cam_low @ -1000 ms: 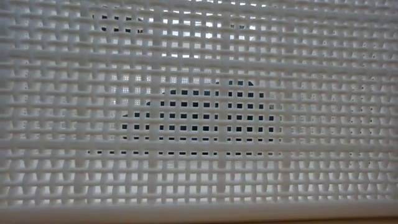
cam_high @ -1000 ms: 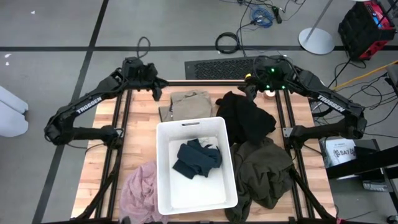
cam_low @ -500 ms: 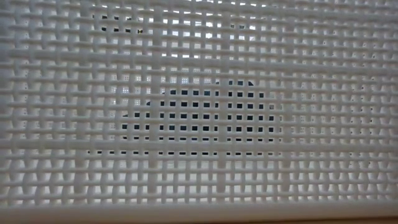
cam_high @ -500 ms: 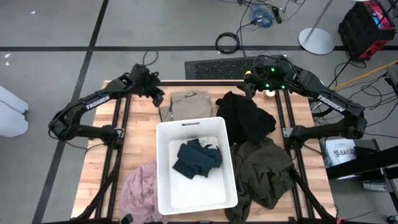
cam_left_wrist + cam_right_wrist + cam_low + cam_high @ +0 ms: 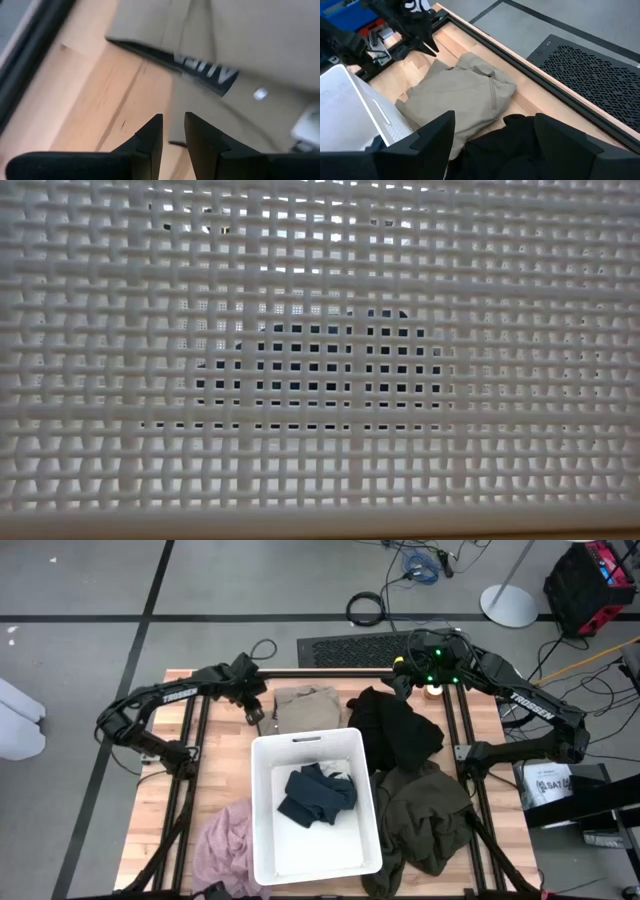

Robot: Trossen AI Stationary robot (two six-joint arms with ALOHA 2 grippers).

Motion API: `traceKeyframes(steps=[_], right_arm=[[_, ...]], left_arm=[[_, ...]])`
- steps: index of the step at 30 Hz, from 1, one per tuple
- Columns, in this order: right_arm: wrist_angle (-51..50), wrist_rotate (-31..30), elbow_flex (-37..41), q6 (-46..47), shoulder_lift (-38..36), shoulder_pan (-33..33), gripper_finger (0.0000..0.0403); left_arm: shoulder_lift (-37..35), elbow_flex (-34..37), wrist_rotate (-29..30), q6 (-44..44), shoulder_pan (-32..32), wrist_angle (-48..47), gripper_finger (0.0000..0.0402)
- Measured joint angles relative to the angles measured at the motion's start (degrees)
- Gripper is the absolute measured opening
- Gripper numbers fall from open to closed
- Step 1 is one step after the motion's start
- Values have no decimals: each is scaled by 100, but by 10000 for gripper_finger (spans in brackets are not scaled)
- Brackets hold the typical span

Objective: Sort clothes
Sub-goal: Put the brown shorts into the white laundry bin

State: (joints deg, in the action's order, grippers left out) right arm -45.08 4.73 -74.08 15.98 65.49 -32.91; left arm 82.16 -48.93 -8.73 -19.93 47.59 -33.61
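The left gripper's (image 5: 259, 712) two dark fingers (image 5: 150, 137) stood with only a narrow gap between them, holding nothing, poised over bare wood just beside the left edge of the folded tan khaki garment (image 5: 306, 708). The right gripper's (image 5: 398, 683) fingers (image 5: 427, 140) stood well apart, also empty, above the far edge of the crumpled black garment (image 5: 395, 730).

Going across the slatted wooden table (image 5: 505, 740) from the left: a soft pale pink garment (image 5: 224, 845) lay bunched at the near left corner, touching the left wall of the white rectangular plastic bin (image 5: 315, 745). The tan khaki garment lay at the far edge, against the bin's far wall. Inside the bin, a navy blue garment (image 5: 317, 794) lay crumpled near the middle of its floor. To the bin's right, the black garment lay at the far side and a rumpled dark olive green garment (image 5: 425, 815) nearer, the two touching. In the low view the bin's lattice wall (image 5: 320, 360) filled the picture.
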Motion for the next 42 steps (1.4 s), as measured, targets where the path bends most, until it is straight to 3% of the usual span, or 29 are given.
traceKeyframes(steps=[12, 20, 29, 42], right_arm=[[-29, -2, 0, -167, 0, 0, 263], [-22, -2, 0, -167, 0, 0, 263], [-24, -2, 0, -167, 0, 0, 263], [-63, -2, 0, -170, 0, 0, 263]], left_arm=[[418, 0, 37, -762, -129, 17, 90], [412, -37, 307, -920, -279, 110, 90], [410, -149, 354, -459, -329, -173, 90], [407, -143, 490, -917, -621, -253, 90]])
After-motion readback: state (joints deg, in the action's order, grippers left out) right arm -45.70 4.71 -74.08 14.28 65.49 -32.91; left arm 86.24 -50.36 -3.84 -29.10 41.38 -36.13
